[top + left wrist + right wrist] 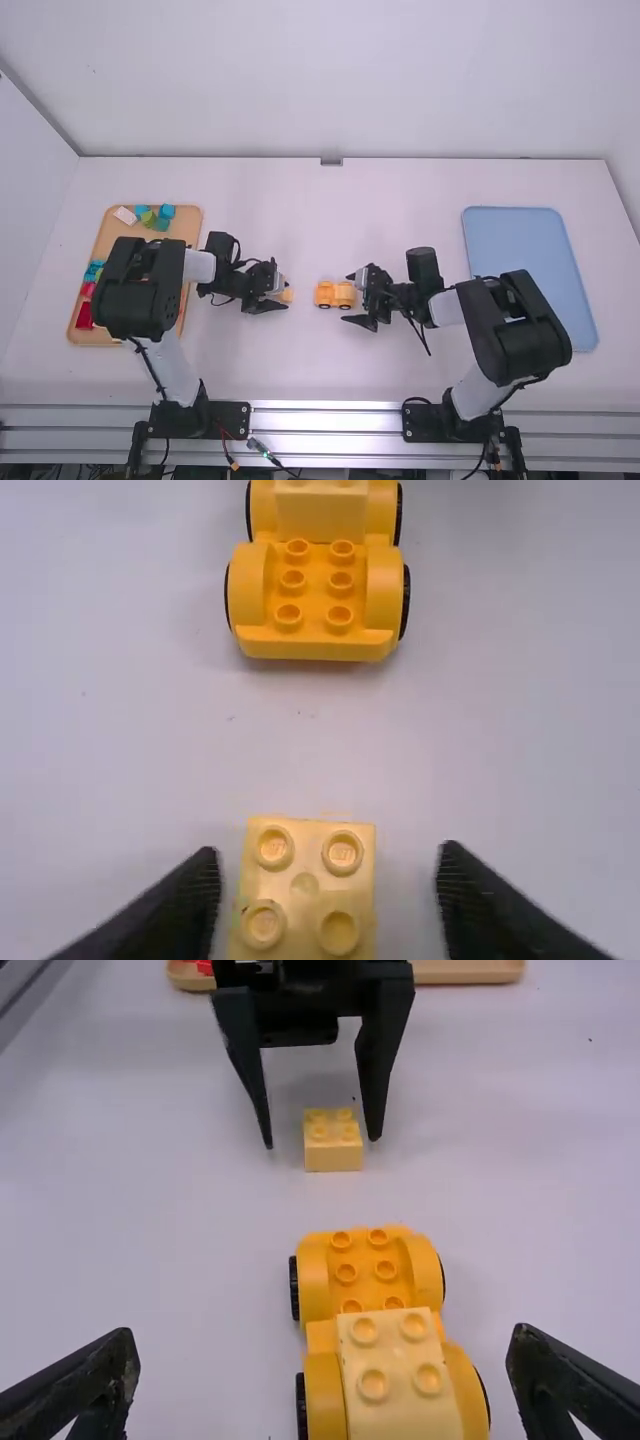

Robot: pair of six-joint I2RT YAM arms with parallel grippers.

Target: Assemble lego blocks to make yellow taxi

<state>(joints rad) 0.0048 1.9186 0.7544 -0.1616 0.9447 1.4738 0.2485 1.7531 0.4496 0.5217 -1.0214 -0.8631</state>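
Gripping the loose yellow block (305, 885) is the likely next step: it lies on the desk (300, 370) between the wide-set, empty fingers of the left claw (328, 872), the nearer arm, with a gap on each side. The wheeled yellow base (370, 1270) lies toward the right arm, long axis along the line between claws; the right claw (322, 1345) stands wide at its far end, apparently without contact, though depth is uncertain.
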